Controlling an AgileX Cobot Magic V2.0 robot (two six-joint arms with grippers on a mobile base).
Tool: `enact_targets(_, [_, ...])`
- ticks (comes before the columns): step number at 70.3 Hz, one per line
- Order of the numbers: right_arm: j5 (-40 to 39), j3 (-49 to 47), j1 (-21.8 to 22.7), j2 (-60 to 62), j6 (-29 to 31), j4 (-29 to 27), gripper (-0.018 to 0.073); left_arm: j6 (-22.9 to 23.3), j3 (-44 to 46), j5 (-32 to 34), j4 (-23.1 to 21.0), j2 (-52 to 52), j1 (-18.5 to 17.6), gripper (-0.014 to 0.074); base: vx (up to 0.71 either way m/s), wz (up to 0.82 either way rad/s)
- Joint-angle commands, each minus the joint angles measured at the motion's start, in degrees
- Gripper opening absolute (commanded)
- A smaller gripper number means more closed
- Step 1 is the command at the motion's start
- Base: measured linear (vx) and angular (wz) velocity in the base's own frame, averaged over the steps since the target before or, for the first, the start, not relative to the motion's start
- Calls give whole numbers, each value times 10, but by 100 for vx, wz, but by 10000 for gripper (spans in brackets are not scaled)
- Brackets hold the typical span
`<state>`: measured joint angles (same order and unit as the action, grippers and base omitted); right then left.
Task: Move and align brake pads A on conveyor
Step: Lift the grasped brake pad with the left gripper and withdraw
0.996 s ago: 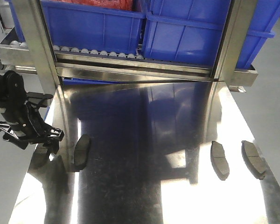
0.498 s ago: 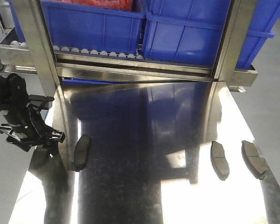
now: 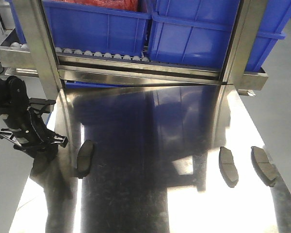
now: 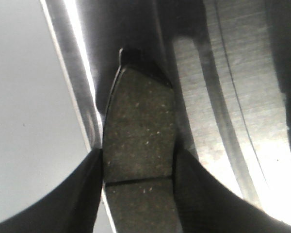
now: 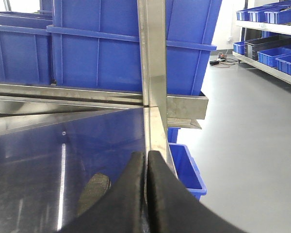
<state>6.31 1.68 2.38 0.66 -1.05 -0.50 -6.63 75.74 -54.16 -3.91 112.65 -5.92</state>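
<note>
The left hand (image 4: 138, 158) has stayed low near the left edge of the shiny steel conveyor (image 3: 150, 208) over the last second. It pinches one small, flat, dark grey-brown brake pad (image 4: 139, 107) between its black fingers (image 4: 82, 199). In the left wrist view the pad, with its thin cross groove, hangs over the conveyor edge with grey floor to one side. I judge the grip to be done and the carry to be still to come.

The pads are already on the conveyor, but nothing is aligned yet.

Counted, there are four pads: the one held, plus three lying on the conveyor where they lay before. One is near the left edge (image 3: 85, 155). Two sit side by side, not touching, near the right edge (image 3: 228, 166) (image 3: 263, 165).

The right hand (image 5: 146, 194) has its fingers pressed together on nothing. Two large blue plastic bins (image 3: 97, 29) (image 3: 199, 39) stand on the roller rack (image 3: 102, 56) behind.
</note>
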Motion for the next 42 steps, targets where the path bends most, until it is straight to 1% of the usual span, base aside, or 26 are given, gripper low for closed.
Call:
enact_targets(1, [-42,10,-1,8,5,5,-3,1,16,16,-10,-29,-5,149,0,0])
enact_targets(12, [-42,10,-1,8,5,5,-3,-1,16,27,-27,-31,-5,146,0,0])
enact_targets(22, [-42,10,-1,8,5,5,-3,-26,10,41,-57,-45,-5,146,0,0])
enact_targets(26, [-42,10,-1,8,5,5,-3,-37,0,62,-70,-64,-5,146,0,0])
enact_targets(34, [-42,10,-1,8,5,5,-3,-38,-28,96,-68,-103,-5,146,0,0])
enact_targets(42, [-42,10,-1,8,5,5,-3,-45,-67,112,-68,-154,-5,146,0,0])
